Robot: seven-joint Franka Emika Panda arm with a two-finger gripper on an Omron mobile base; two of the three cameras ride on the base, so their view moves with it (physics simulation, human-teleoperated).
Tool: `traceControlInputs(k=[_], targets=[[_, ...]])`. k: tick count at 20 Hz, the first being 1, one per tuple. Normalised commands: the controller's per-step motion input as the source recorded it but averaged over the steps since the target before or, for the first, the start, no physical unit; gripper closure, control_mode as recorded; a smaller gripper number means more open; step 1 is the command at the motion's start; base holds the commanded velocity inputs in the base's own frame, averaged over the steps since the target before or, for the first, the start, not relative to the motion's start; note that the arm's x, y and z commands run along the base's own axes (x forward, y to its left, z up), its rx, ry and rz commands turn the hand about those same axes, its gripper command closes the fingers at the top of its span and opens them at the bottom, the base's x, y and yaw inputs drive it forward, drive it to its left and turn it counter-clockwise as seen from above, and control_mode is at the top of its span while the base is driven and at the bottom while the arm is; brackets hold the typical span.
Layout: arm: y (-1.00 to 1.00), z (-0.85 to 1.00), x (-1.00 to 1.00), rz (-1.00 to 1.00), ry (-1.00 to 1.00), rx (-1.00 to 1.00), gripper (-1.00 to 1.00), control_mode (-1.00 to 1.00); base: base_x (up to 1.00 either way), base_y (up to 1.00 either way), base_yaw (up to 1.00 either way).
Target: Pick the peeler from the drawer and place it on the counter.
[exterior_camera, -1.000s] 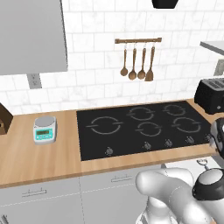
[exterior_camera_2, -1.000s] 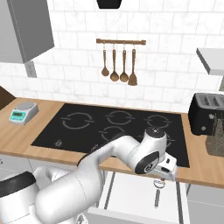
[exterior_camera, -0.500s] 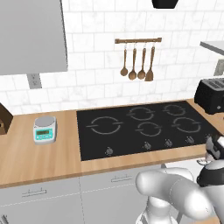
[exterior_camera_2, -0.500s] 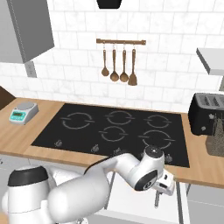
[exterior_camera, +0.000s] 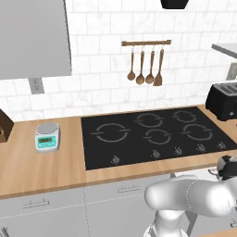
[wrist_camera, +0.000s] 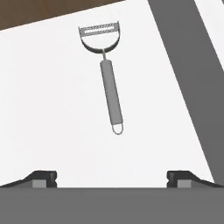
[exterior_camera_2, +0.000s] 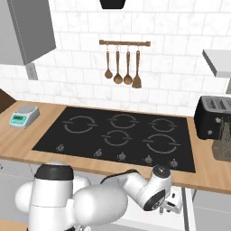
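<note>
The slim grey-handled peeler with a silvery metal head (wrist_camera: 108, 74) lies flat on the pale white floor of the shallow light grey drawer (wrist_camera: 52, 109), handle pointing toward the tool (wrist_camera: 112, 177), head toward the far edge — untouched. The tool hangs above it, fingers spread wide and empty, probably lining up to straddle the handle. The drawer stands open below the front edge of the light-brown wood-grain desk (exterior_camera_2: 212, 171), under the right part of the black glass cooktop (exterior_camera_2: 117, 135).

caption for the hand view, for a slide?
Open gripper above the peeler lying flat on the drawer's white floor.
</note>
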Motion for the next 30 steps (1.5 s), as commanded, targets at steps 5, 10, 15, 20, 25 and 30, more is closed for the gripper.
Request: traceControlInputs(k=[5,10,15,20,25,30], targets=[[-0.12,-0.26,-0.29,0.01,0.04,0.0,-1.0,-1.0,0.0,0.0,0.0],[-0.2,-0.12,-0.48,0.0,0.03,0.0,-1.0,-1.0,0.0,0.0,0.0],[-0.32,-0.17,-0.49,0.0,0.03,0.0,-1.0,-1.0,0.0,0.0,0.0],[-0.28,-0.07,-0.37,0.0,0.08,0.0,-1.0,-1.0,0.0,0.0,0.0],[-0.35,-0.07,-0.39,0.0,0.12,0.0,-1.0,-1.0,0.0,0.0,0.0],[-0.38,-0.16,-0.5,0.0,0.13,0.0,-1.0,-1.0,0.0,0.0,0.0]])
